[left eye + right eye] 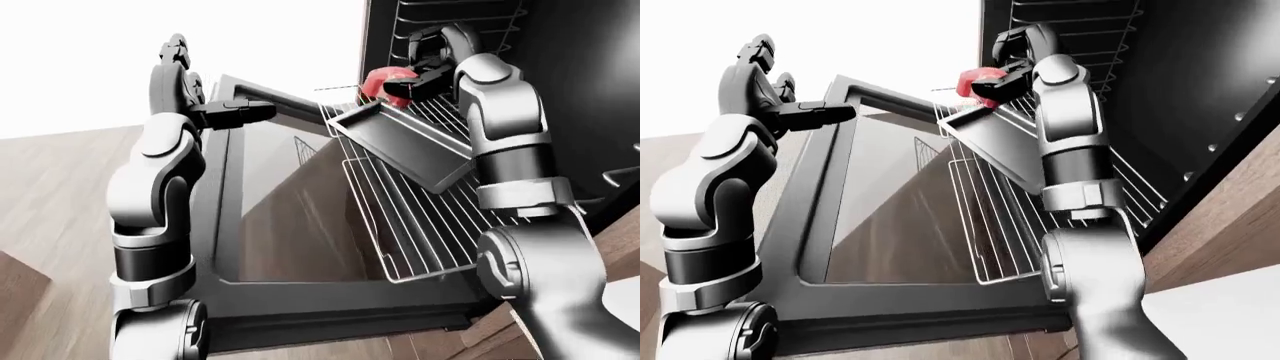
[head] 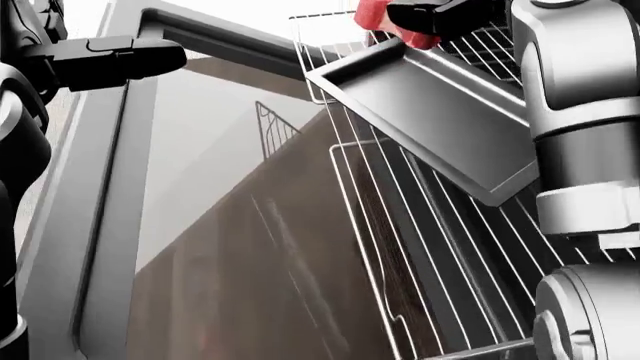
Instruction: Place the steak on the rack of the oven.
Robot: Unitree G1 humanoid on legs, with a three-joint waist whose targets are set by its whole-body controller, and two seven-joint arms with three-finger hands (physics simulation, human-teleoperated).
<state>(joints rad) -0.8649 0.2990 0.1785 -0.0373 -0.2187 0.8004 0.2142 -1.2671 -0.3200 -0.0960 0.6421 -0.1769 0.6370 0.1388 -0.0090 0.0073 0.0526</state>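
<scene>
Two wire racks (image 1: 415, 217) stand pulled out of the dark open oven (image 1: 560, 67), one above the other, and a flat grey metal baking tray (image 2: 440, 124) lies tilted across the upper one. The red raw steak (image 1: 387, 82) is at the tray's far upper edge in the left-eye view, over the wires of the upper rack near the mouth of the oven; whether it touches the tray or the wires cannot be told. The right hand (image 1: 425, 69), black and three-fingered, has its fingers closed round the steak, gripping it from the right side of the views. The right arm (image 1: 505, 142), silver with dark joints, rises from the bottom right of the left-eye view and crosses over the racks and tray.

The oven door (image 1: 290, 217), a grey frame around a large glass pane, hangs open and fills the middle of the views; the pane reflects the wooden floor (image 1: 50, 195) and a corner of a rack. The left hand (image 1: 810, 112) reaches to the top left corner of the door frame, its black fingers stretched out straight along the edge, and it holds nothing. Wooden cabinet panels (image 1: 1230, 225) flank the oven on the right of the right-eye view.
</scene>
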